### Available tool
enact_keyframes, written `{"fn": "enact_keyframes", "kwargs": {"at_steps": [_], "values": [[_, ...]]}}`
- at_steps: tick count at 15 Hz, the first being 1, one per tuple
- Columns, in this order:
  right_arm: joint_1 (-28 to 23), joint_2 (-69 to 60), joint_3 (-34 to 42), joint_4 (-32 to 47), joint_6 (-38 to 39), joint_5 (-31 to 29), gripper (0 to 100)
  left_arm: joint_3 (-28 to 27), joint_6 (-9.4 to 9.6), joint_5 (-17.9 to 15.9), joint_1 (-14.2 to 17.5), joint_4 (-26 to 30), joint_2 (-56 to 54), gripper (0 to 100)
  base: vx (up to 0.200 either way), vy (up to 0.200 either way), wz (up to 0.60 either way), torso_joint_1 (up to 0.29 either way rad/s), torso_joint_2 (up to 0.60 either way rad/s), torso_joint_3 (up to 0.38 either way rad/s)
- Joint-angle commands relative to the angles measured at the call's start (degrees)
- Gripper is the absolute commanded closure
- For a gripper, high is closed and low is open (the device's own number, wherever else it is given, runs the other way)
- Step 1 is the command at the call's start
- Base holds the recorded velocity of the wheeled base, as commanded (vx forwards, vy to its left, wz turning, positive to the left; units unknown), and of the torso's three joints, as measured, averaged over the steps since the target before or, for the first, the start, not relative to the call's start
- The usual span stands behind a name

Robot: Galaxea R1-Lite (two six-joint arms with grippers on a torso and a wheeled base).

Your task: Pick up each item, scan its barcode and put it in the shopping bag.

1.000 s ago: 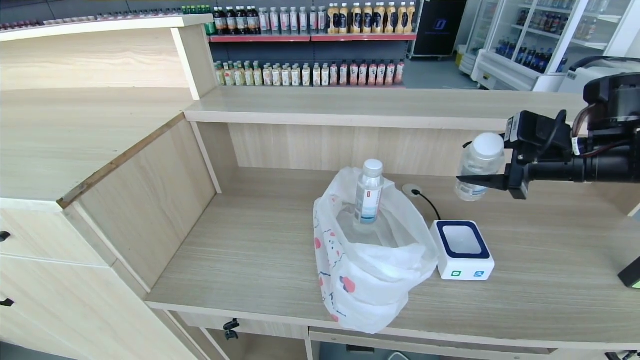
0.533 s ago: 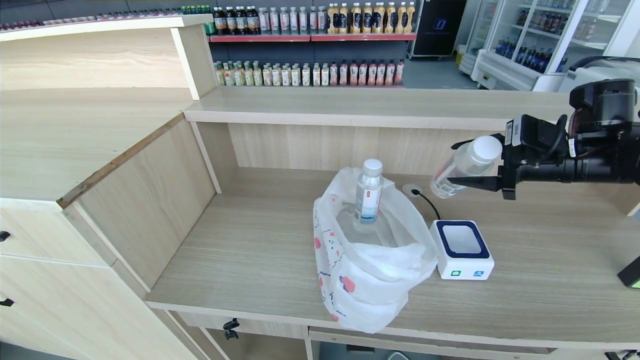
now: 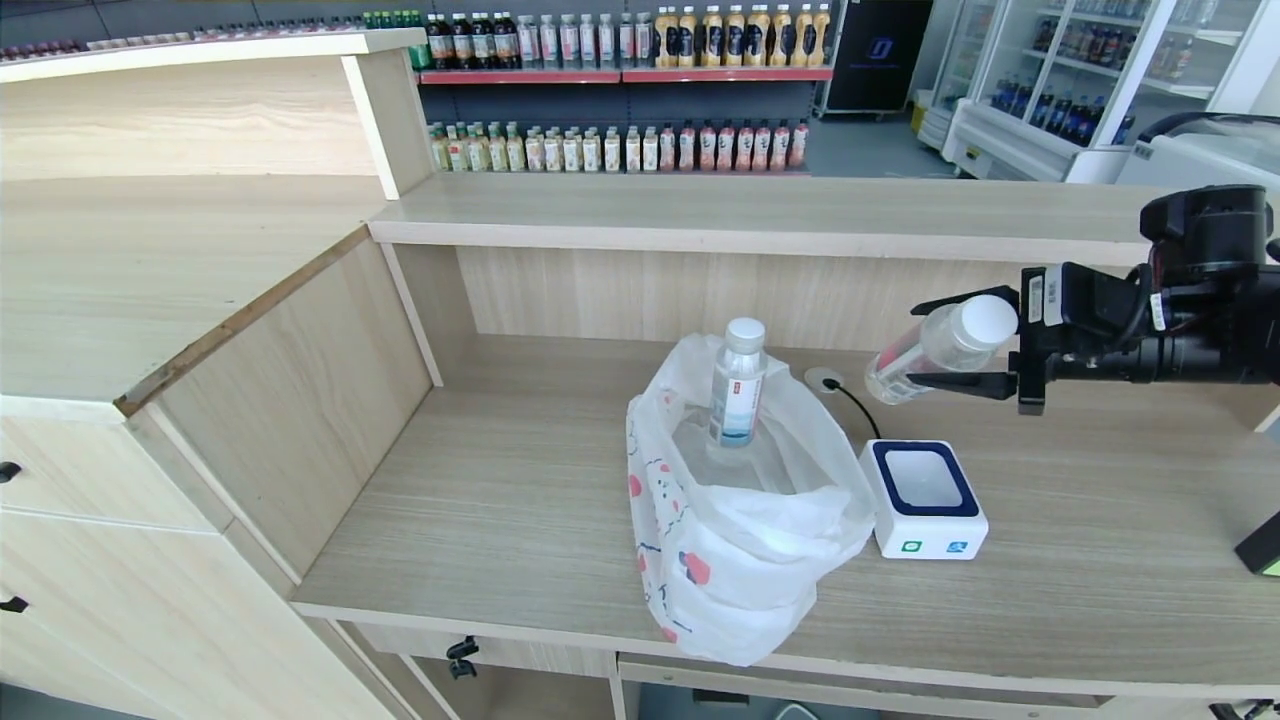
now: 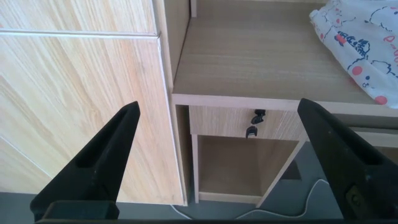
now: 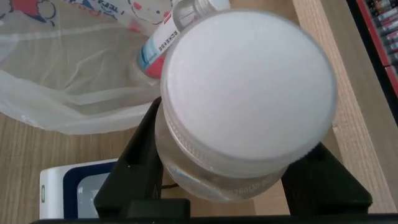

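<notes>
Currently, right gripper (image 3: 915,342) clamped on a tilted clear plastic bottle with white cap (image 3: 942,345), aloft near the navy-windowed white box scanner (image 3: 925,497), white cartoon-print shopping bag (image 3: 730,560) beside it holding an upright water bottle (image 3: 738,385), left gripper (image 4: 219,109) spread wide, empty.

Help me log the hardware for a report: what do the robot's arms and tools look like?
The right arm is a black tube ending in a boxy black wrist block with small white stickers and a looped dark cable. The right tool has two thin flat black fingers tapering to points. The left tool has the same black wedge-shaped fingers.
</notes>
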Motion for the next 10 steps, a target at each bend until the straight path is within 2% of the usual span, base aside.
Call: {"fn": "enact_keyframes", "kwargs": {"at_steps": [1, 4, 7, 10], "values": [[-0.9, 0.4, 0.2, 0.0, -0.3, 1.1, 100, 0.0, -0.01, 0.0, 0.0, 0.0, 0.1, 0, 0.000, 0.000, 0.00, 0.000, 0.00, 0.000], [-4.0, 0.8, -0.1, 0.2, -1.9, 5.1, 100, 0.0, -0.01, 0.0, 0.0, 0.0, 0.1, 0, 0.000, 0.000, 0.00, 0.000, 0.00, 0.000], [-5.3, 0.9, -0.7, 0.3, -3.1, 6.3, 100, 0.0, -0.01, 0.0, 0.0, 0.0, 0.1, 0, 0.000, 0.000, 0.00, 0.000, 0.00, 0.000], [-5.1, 0.3, -0.3, 4.4, -3.4, 6.4, 100, 0.0, -0.01, 0.0, 0.0, 0.0, 0.1, 0, 0.000, 0.000, 0.00, 0.000, 0.00, 0.000]]}}
